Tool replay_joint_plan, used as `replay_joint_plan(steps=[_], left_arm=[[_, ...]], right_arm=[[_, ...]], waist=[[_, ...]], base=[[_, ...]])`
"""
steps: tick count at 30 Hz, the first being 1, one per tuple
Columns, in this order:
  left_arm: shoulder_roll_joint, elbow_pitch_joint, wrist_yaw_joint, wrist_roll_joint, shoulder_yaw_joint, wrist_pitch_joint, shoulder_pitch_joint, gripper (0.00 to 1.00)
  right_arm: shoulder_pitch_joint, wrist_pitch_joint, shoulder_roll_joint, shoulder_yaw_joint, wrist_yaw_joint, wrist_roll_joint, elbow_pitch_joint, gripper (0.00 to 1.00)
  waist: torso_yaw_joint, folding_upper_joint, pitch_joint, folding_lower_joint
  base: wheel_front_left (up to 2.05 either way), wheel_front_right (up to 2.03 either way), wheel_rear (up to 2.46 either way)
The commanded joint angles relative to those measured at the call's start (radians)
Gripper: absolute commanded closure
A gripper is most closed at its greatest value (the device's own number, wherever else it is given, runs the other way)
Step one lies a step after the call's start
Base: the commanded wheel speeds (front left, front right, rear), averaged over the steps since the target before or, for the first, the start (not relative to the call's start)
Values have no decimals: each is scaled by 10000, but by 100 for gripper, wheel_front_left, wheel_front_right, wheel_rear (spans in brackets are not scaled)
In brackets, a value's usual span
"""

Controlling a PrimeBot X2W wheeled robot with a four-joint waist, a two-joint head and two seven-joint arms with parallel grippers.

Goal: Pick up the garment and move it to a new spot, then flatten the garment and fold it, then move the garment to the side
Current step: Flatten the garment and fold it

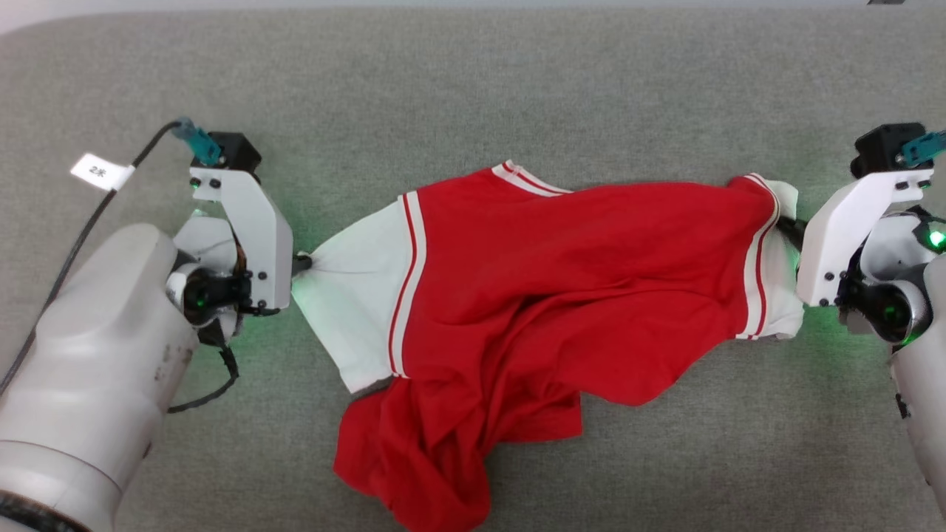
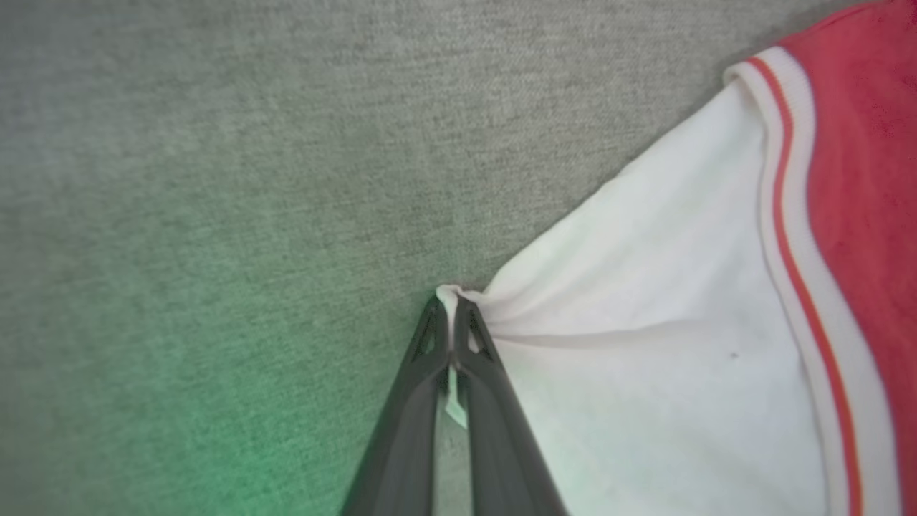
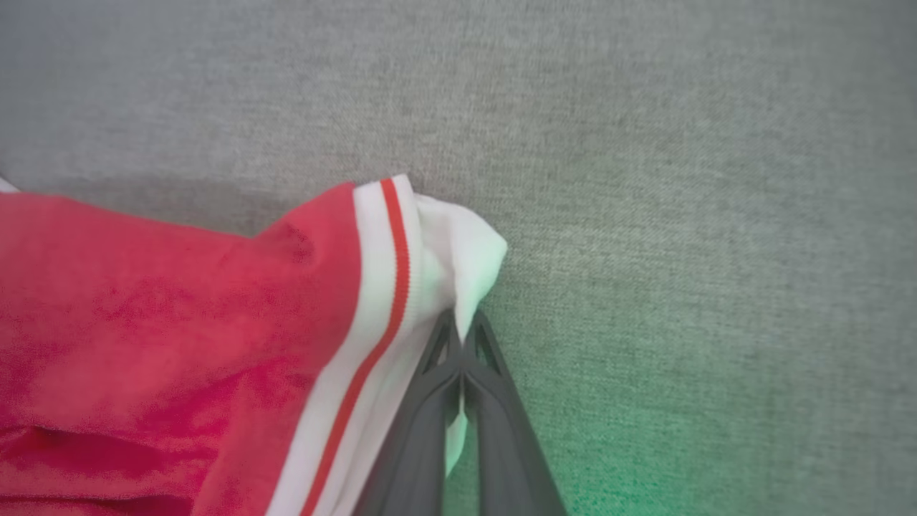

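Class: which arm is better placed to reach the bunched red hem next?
Probably left: the left gripper, shut on the garment by a sleeve, sits nearer its bunched hem than the right gripper.

The garment [image 1: 547,295] runs past the head view's bottom edge.

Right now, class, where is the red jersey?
In the head view the garment lies mid-frame on the grey surface, stretched between the left gripper pinching one white sleeve and the right gripper pinching the other.
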Motion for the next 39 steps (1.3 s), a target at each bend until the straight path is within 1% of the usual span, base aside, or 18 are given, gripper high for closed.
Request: replay_joint_plan(steps=[1, 4, 8, 10, 15, 17, 20, 25, 30, 36, 39], left_arm=[[148, 284, 142, 222, -153, -137, 174, 100], [252, 263, 140, 196, -46, -239, -148, 100], [247, 90, 140, 237, 62, -390, -723, 100], [260, 12, 149, 275, 96, -457, -979, 100], [362, -219, 216, 461, 179, -666, -1882, 100], [370, -278, 222, 543, 196, -747, -2231, 100], [380, -291, 232, 633, 245, -889, -2662, 100], [337, -192, 324, 794, 295, -1162, -3323, 100], [265, -53, 274, 889, 322, -1389, -3798, 100], [173, 133, 227, 907, 331, -1634, -4150, 100], [140, 206, 194, 1014, 302, -1901, -4456, 100]], right_arm=[[-87, -119, -62, 6, -20, 114, -19, 100], [-256, -161, -140, 10, -20, 330, -297, 100], [-407, -136, -231, 123, -20, 651, -846, 100], [-531, -202, -384, 193, -20, 648, -1142, 100], [-995, -164, -349, 261, -19, 1012, -1737, 100], [-1199, -304, -428, 301, -20, 950, -1862, 100], [-1557, -473, -345, 441, -19, 921, -1956, 100], [-2201, -969, -233, 560, -19, 950, -1839, 100], [-2863, -1474, -87, 662, -19, 831, -1500, 100], [-3415, -1766, 14, 927, -19, 761, -986, 100], [-3935, -2021, -36, 1098, -20, 663, -657, 100]], waist=[[18, 0, -177, 0], [44, 0, -473, 0], [91, 0, -1008, 0], [130, 0, -1316, 0], [195, 0, -2026, 0], [214, 0, -2299, 0], [226, 0, -2675, 0], [291, 0, -3151, 0], [334, 0, -3467, 0], [370, 0, -3443, 0], [381, 0, -3136, 0]], base=[[0, 0, 0], [0, 0, 0], [0, 0, 0], [0, 0, 0], [0, 0, 0], [0, 0, 0], [0, 0, 0], [0, 0, 0], [0, 0, 0], [0, 0, 0], [0, 0, 0]])
